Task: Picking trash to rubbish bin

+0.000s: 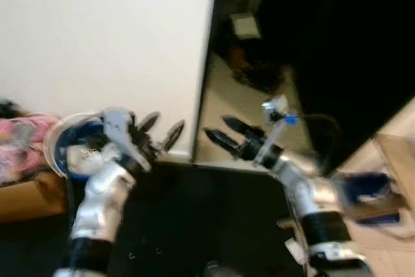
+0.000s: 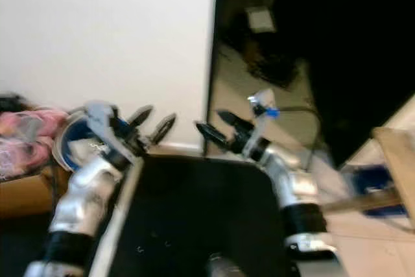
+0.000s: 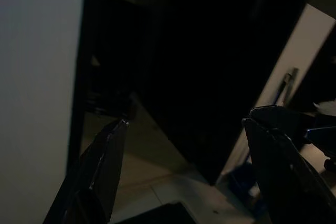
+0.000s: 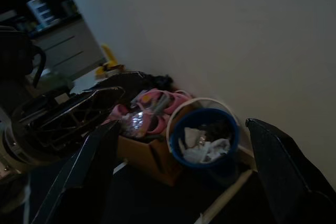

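Both arms are reaching forward over a dark surface, blurred as the robot moves. The bin, blue with a pale rim, is standing against the wall, just beside the left gripper. Both it and the right gripper are gaping wide, holding nothing. Judging by that, the robot is seeking trash; next it needs a target. The right wrist view is showing crumpled paper already lying inside the bin.
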Available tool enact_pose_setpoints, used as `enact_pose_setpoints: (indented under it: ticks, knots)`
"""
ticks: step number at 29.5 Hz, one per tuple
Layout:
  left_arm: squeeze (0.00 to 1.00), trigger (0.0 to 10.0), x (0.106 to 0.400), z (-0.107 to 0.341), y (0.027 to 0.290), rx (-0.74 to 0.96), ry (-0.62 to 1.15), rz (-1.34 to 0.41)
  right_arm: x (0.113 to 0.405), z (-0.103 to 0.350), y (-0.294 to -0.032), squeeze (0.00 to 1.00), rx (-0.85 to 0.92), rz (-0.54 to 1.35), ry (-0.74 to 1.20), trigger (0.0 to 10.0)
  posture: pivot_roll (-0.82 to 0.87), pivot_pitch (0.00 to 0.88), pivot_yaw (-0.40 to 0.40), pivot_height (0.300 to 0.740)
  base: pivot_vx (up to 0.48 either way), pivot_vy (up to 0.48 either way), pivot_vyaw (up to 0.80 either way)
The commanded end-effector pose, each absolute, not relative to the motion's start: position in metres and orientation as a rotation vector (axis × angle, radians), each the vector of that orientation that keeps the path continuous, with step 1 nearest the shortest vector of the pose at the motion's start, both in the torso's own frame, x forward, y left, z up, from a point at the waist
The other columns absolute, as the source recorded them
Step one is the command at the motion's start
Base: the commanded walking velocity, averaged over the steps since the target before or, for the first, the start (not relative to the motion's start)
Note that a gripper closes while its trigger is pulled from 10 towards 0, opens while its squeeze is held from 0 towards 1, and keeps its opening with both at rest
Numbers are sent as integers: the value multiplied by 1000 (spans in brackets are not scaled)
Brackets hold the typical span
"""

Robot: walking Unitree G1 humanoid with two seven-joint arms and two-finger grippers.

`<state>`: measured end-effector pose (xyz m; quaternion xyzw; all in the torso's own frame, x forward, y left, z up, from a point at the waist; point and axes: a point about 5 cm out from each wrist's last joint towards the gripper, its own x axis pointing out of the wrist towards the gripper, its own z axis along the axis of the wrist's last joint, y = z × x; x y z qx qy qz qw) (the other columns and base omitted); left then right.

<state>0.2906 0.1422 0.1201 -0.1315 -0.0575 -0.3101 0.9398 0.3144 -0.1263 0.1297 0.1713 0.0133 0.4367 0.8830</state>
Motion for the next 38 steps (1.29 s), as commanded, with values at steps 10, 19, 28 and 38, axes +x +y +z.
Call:
enact_pose_setpoints:
  ticks: [10,19,28,38]
  knots:
    - [0,10000,292,119,140,-258,-112,-637,315,129,-132,0,358,891,28,10000,11,0,-32,740,0,0,-800]
    - [0,10000,293,118,143,-262,-110,-641,316,130,-130,0,353,887,25,10000,3,0,-12,740,0,0,-800]
    - [0,10000,292,118,146,-254,-109,-639,315,130,-128,0,347,879,16,10000,20,0,1,740,0,0,-800]
    - [0,10000,291,118,149,-250,-105,-638,314,131,-125,0,312,872,7,10000,26,0,8,740,0,0,-435]
